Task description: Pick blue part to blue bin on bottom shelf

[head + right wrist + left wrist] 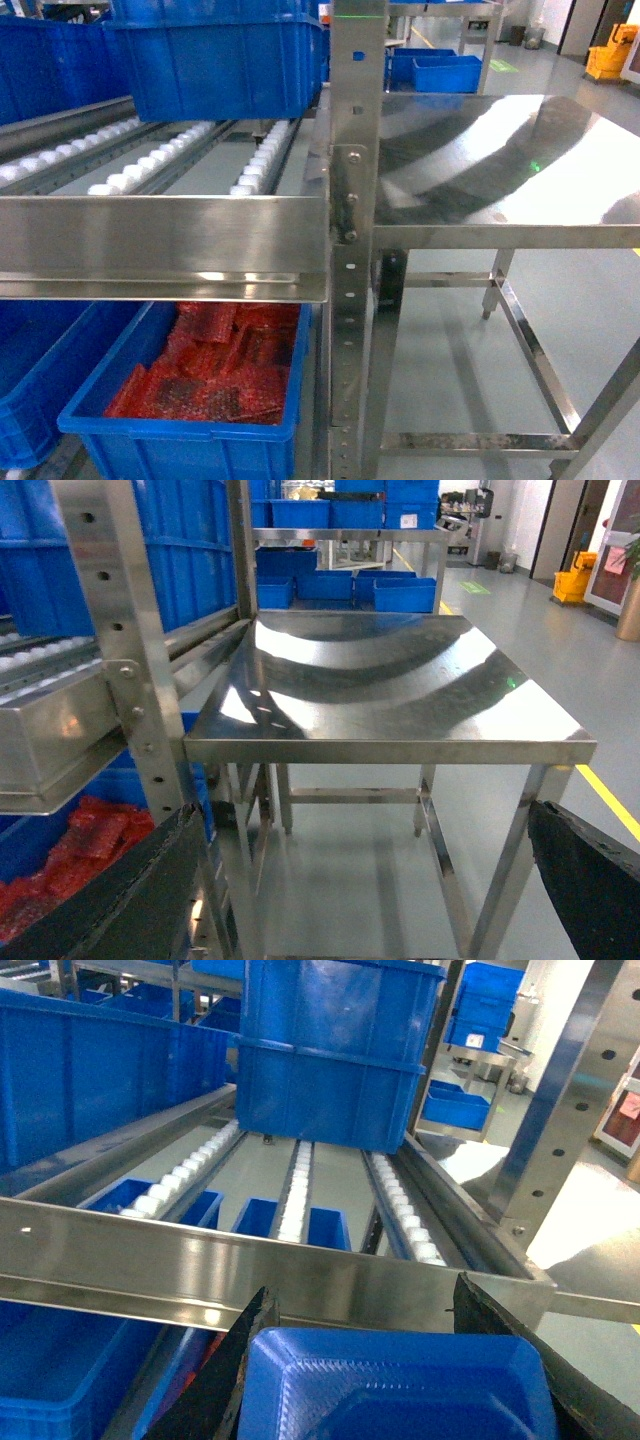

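Note:
My left gripper (363, 1300) is shut on the blue part (400, 1390), a bright blue flat-faced block filling the gap between the black fingers (235, 1360). It hovers just in front of the flat front rail (250, 1260) of the shelf (190, 160), whose white roller tracks (295, 1195) run back to a blue bin (335, 1060) at the far end. That bin (215, 60) also shows in the head view, where neither gripper appears. My right gripper (355, 890) is open and empty, facing the steel table (390, 680).
Another large blue bin (90, 1070) stands on the left of the rollers. Under the front rail (160, 235) a blue bin (190, 440) holds red bagged items. An upright steel post (350, 250) separates rack and table (500, 160). More bins and a yellow cart (610, 50) stand behind.

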Robot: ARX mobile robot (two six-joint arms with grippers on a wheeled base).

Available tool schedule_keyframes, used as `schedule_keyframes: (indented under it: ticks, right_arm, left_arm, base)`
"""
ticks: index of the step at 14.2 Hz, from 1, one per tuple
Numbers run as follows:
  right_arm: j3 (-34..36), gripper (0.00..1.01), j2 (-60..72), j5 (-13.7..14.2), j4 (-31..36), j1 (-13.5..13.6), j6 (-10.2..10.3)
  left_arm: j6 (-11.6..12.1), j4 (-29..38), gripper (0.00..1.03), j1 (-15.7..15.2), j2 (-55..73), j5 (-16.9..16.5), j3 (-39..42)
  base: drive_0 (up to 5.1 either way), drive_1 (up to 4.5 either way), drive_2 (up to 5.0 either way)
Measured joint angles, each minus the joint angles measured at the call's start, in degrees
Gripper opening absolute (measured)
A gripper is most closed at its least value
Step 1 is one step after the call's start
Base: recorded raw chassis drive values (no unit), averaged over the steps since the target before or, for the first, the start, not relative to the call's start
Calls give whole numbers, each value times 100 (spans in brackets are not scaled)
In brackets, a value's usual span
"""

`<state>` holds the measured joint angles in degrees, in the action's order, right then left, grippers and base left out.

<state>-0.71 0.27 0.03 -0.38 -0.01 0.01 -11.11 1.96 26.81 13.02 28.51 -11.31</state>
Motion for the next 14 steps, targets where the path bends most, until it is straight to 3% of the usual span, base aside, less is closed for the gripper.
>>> schedule_keyframes:
  ticks: [14]
  right_arm:
    - [0, 98, 0, 0, 4, 0, 2]
  left_arm:
    - [0, 4, 43, 0, -7, -2, 0]
  base:
    - [-491, 245, 245]
